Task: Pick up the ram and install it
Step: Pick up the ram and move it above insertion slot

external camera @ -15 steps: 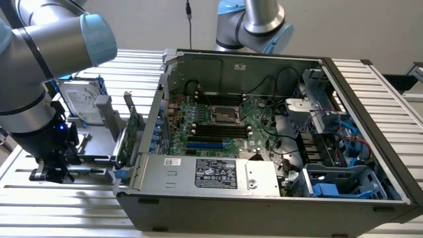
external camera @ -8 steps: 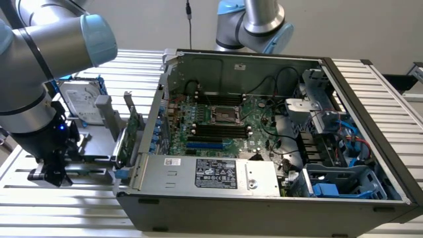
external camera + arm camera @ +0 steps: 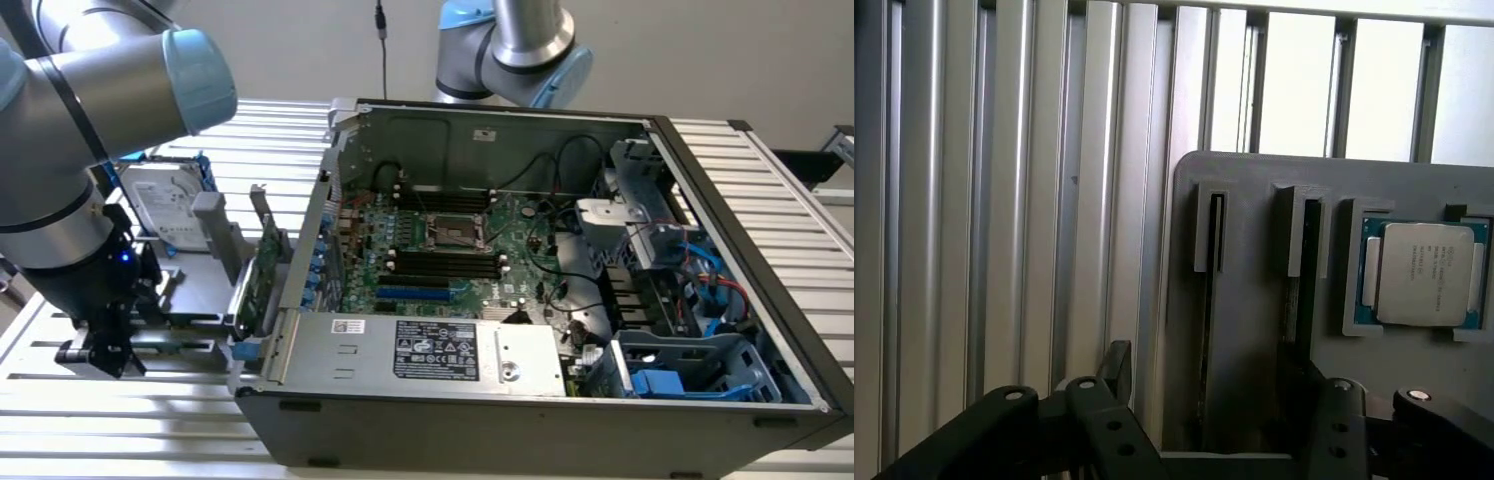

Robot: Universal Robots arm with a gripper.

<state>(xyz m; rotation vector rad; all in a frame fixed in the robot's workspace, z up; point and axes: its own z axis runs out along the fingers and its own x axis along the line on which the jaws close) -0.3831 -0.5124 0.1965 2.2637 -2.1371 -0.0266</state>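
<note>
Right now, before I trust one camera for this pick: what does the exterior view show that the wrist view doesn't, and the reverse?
Exterior view: the open case with its motherboard, plus a hard drive and a green card standing beside it. Wrist view: a CPU lying in a recess, and two narrow slots next to it. Both: the open gripper at the grey holder on the slatted table.

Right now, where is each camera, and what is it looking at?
Exterior view: off the silver-and-blue arm, seen at the exterior view's left, looking down into the open grey computer case.
Wrist view: on the wrist, looking past the black open jaws at the grey slotted holder.
Both share that holder and the ribbed metal table.
</note>
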